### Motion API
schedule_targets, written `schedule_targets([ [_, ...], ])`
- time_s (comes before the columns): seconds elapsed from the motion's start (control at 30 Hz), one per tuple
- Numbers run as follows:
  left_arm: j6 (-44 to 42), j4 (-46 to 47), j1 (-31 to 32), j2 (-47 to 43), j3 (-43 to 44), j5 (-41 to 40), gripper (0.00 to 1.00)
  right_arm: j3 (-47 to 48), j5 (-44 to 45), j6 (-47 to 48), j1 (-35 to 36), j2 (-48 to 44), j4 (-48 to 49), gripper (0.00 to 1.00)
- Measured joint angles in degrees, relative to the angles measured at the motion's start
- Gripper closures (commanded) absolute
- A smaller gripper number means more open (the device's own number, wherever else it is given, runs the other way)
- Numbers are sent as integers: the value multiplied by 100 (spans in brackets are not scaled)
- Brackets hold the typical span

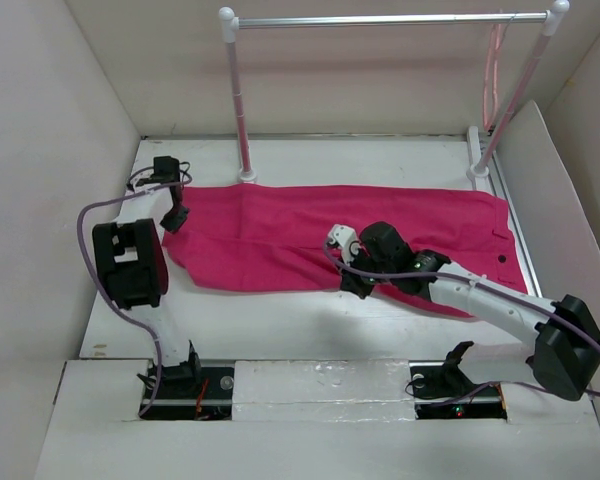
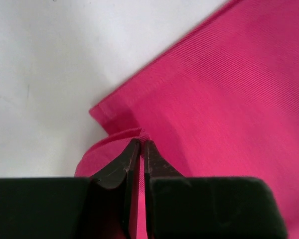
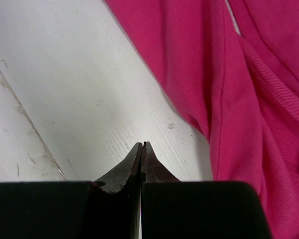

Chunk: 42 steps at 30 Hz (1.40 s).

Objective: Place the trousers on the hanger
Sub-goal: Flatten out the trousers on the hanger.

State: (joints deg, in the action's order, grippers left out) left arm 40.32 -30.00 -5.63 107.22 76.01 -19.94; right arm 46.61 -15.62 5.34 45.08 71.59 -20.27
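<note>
So the trousers are lying flat across the white table, leg ends on the left and waistband with its small dark button on the right. The hanger isn't anywhere near them. It's dangling at the right end of the rail at the back, well apart from the cloth.

Handling-wise this looks like light, floppy woven cotton-type stuff. It has zero stiffness, so it'll sag and fold wherever it isn't supported, and it probably isn't slippery given the ribbed weave. It's not fragile either. The best places to take hold are the thicker stitched edges, meaning the leg hem or the waistband, since a doubled seam gives thin fingertips something to bite on.

The left gripper is doing exactly that. Its wrist view shows the jaws pressed together with a little fold of hem fabric pinched at the tips. The right gripper has its jaws together too, but on nothing. It sits over bare table just beside the lower edge of the cloth.

No brand tags, labels or readable writing are visible on anything.
</note>
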Motion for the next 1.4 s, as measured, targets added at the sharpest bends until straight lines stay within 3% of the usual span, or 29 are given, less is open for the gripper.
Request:
schedule_targets([
  [0.17, 0, -90, 68, -1416, -74, 612, 100, 295, 256, 66, -232, -122, -260, 100],
  [0.4, 177, -173, 155, -3180, 949, 1250, 100, 634, 476, 140, -953, -275, -422, 100],
  [0.67, 909, -354, -52, -5665, -1486, 249, 100, 402, 505, 286, -1427, -673, -791, 97],
  [0.77, 1344, -800, -61, -6317, -2625, -42, 100, 223, 494, 332, -1574, -852, -984, 82],
  [0.83, 1751, -1394, -61, -6561, -3084, -273, 100, 153, 470, 352, -1620, -890, -1110, 59],
  [0.87, 1759, -1412, -61, -6686, -3237, -280, 100, 129, 461, 378, -1624, -890, -1167, 59],
  [1.0, 1971, -1967, -50, -7029, -2975, -756, 100, 120, 378, 442, -1624, -789, -1390, 43],
  [1.13, 1869, -2070, 59, -7193, -2216, -1093, 100, 125, 160, 505, -1593, -514, -1342, 42],
  [1.3, 1799, -2133, 107, -7370, -2039, -1049, 100, 297, -260, 680, -1016, 306, -1021, 38],
  [1.33, 1799, -2201, 109, -7370, -2050, -1034, 87, 367, -310, 710, -833, 448, -962, 38],
  [1.4, 1792, -2358, 109, -7410, -2081, -1027, 71, 496, -350, 772, -494, 640, -857, 38],
])
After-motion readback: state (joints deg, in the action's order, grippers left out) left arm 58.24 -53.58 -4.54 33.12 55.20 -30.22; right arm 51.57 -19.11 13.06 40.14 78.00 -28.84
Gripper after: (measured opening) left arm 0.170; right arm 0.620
